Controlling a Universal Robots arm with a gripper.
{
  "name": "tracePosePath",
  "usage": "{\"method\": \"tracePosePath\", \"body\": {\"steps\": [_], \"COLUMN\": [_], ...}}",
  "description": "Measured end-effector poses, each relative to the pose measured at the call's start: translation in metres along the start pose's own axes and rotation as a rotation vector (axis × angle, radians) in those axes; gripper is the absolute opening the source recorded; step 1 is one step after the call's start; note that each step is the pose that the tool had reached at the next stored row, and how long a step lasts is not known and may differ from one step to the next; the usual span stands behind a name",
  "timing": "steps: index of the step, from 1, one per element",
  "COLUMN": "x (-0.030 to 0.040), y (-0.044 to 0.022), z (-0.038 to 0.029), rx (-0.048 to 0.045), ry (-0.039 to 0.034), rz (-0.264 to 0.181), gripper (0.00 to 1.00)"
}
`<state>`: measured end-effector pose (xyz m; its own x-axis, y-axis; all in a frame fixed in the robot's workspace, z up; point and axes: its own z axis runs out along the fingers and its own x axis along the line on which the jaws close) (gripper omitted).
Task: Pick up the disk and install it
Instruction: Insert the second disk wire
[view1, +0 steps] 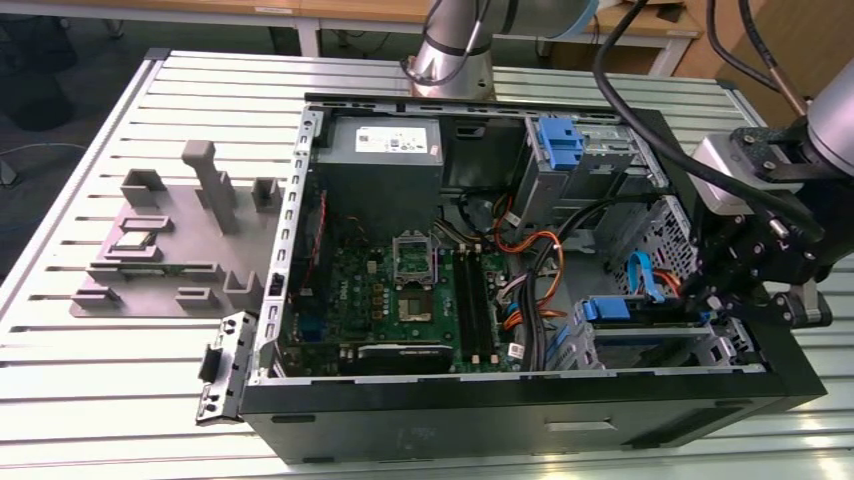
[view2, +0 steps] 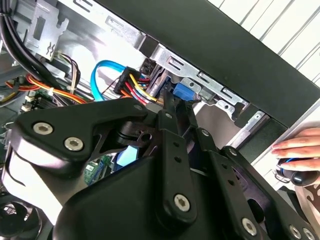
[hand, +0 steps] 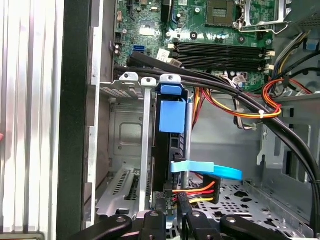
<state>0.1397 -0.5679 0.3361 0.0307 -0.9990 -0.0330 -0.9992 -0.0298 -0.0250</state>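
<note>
- Sitting edge-on in the drive cage (hand: 125, 132) at the case's front corner, the disk (hand: 171, 120) shows its blue carrier standing up in a slot; in the exterior view the blue edge (view1: 621, 308) sits low at that view's right, beside the gripper (view1: 747, 275).
- Gripper (hand: 170, 212) is at the disk's cable end, fingers close together, tips (hand: 184, 200) just beside the connector; cannot tell if they pinch the disk or only touch it.
- Risk: disk looks not fully seated, with the carrier top proud of the cage rails. A push off-axis could jam the carrier in the rails or tilt it.
- Risk: red/yellow/black power wires (hand: 195, 190) and the blue ribbon cable (hand: 207, 170) cross right at the fingertips. Fingers could snag them, trap them against the disk or pull the plug loose.
- Risk: thick black cables (hand: 200, 80) run over the cage top, near the carrier; arm links (view2: 175, 165) could drag them.
- Risk: cage wall and case rim (view2: 240, 55) are close to the gripper linkage; a small sideways drift could hit metal.
- A person's hand (view2: 300, 150) rests outside the case near the arm, so a sudden swing is a hazard.
- The other blue carrier (view1: 561, 140) at the far bay is well apart, no conflict.
</note>
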Motion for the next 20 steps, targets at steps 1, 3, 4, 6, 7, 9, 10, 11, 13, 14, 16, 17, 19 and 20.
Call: {"method": "tracePosePath", "body": {"steps": [1, 3, 4, 6, 7, 9, 10, 11, 13, 14, 16, 17, 19, 20], "x": [0.0000, 0.0001, 0.0000, 0.0000, 0.0000, 0.0000, 0.0000, 0.0000, 0.0000, 0.0000, -0.0001, 0.0000, 0.0000, 0.0000], "y": [0.0003, 0.0009, 0.0013, 0.0022, 0.0025, 0.0031, 0.0033, 0.0037, 0.0040, 0.0041, 0.0041, 0.0041, 0.0042, 0.0041], "z": [0.0004, 0.0009, 0.0011, 0.0011, 0.0012, 0.0015, 0.0016, 0.0018, 0.0018, 0.0019, 0.0019, 0.0019, 0.0019, 0.0019], "rx": [0.0000, -0.0001, -0.0001, -0.0001, -0.0001, -0.0001, -0.0001, -0.0001, -0.0002, -0.0002, -0.0001, -0.0002, -0.0002, -0.0002], "ry": [0.0013, 0.0030, 0.0034, 0.0041, 0.0042, 0.0041, 0.0042, 0.0042, 0.0043, 0.0043, 0.0042, 0.0044, 0.0047, 0.0049], "rz": [0.000, 0.000, 0.000, 0.000, 0.000, 0.000, 0.000, 0.000, 0.000, 0.000, 0.000, 0.000, 0.000, 0.000], "gripper": [0.24, 0.24, 0.24, 0.24, 0.24, 0.24, 0.24, 0.24, 0.24, 0.24, 0.24, 0.24, 0.24, 0.24]}}
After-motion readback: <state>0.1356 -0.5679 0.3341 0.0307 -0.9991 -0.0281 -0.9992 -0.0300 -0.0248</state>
